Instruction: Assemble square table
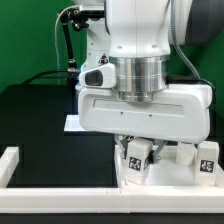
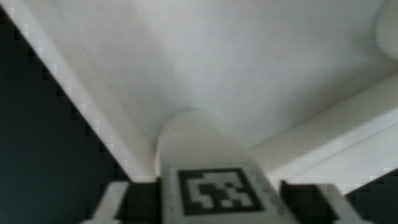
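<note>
In the exterior view the arm fills the upper and middle frame, and its gripper (image 1: 140, 150) hangs low in the lower centre, shut on a small white leg (image 1: 137, 160) whose black-and-white tag faces the camera. The wrist view confirms the hold: the tagged leg (image 2: 217, 192) sits at the bottom centre of that picture, pinched between two dark fingers (image 2: 128, 200), one on each side. Beyond it, filling most of the wrist picture, is the broad white tabletop (image 2: 196, 70) with raised rails along two of its edges, meeting at the corner by the leg; the leg appears to be very close to or against this slab, though whether it touches cannot be told. In the exterior view the tabletop (image 1: 160, 183) shows only as a white patch at the lower right, under the gripper, with another tagged leg (image 1: 208, 158) standing at the right edge. A long white rail (image 1: 22, 170) with an upturned end runs along the lower left and bottom of the frame, and the marker board (image 1: 72, 124) peeks out at centre left behind the arm. The step in hand looks like seating this leg into a corner socket. To do it well, the robot should keep the leg upright and square to the slab, line its end up over the socket before pressing, and turn it gently without loosening the pinch. A tilted entry could jam the leg or shove the slab sideways toward the rail.
</note>
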Controlling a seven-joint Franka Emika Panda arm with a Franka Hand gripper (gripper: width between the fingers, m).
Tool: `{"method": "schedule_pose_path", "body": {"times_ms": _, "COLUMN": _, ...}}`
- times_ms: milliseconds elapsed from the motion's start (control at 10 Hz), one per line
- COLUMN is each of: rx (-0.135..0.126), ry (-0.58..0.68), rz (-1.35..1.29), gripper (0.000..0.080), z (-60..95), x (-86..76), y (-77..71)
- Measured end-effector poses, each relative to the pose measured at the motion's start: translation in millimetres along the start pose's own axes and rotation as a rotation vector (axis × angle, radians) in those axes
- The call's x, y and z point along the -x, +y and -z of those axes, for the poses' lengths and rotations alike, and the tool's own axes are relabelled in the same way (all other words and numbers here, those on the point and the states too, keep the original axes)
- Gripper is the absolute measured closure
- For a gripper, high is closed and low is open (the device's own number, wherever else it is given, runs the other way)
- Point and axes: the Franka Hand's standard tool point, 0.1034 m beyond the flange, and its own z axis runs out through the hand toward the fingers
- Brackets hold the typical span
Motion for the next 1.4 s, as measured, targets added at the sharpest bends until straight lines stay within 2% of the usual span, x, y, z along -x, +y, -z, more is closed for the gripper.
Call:
{"method": "schedule_pose_path", "body": {"times_ms": 200, "rx": -0.001, "ry": 0.001, "rz": -0.136, "gripper": 0.0509, "z": -0.1, "x": 0.4, "y": -1.1}}
{"method": "schedule_pose_path", "body": {"times_ms": 300, "rx": -0.004, "ry": 0.007, "rz": -0.293, "gripper": 0.0509, "z": 0.6, "x": -0.1, "y": -2.5}}
{"method": "schedule_pose_path", "body": {"times_ms": 400, "rx": -0.023, "ry": 0.014, "rz": -0.489, "gripper": 0.0509, "z": -1.6, "x": 0.0, "y": -2.9}}
{"method": "schedule_pose_path", "body": {"times_ms": 600, "rx": -0.103, "ry": -0.011, "rz": -0.901, "gripper": 0.0509, "z": -3.7, "x": -1.0, "y": -4.4}}
{"method": "schedule_pose_path", "body": {"times_ms": 700, "rx": -0.126, "ry": -0.019, "rz": -1.032, "gripper": 0.0509, "z": -3.6, "x": -2.3, "y": -4.1}}
{"method": "schedule_pose_path", "body": {"times_ms": 1000, "rx": -0.124, "ry": -0.024, "rz": -1.081, "gripper": 0.0501, "z": -3.8, "x": -2.2, "y": -3.6}}
{"method": "schedule_pose_path", "body": {"times_ms": 1100, "rx": -0.124, "ry": -0.02, "rz": -1.033, "gripper": 0.031, "z": -3.6, "x": -2.4, "y": -3.6}}
{"method": "schedule_pose_path", "body": {"times_ms": 1200, "rx": -0.123, "ry": -0.003, "rz": -0.796, "gripper": 0.0192, "z": -1.6, "x": -4.3, "y": -2.4}}
{"method": "schedule_pose_path", "body": {"times_ms": 1400, "rx": -0.124, "ry": 0.014, "rz": -0.486, "gripper": 0.0162, "z": 1.6, "x": -6.3, "y": -0.4}}
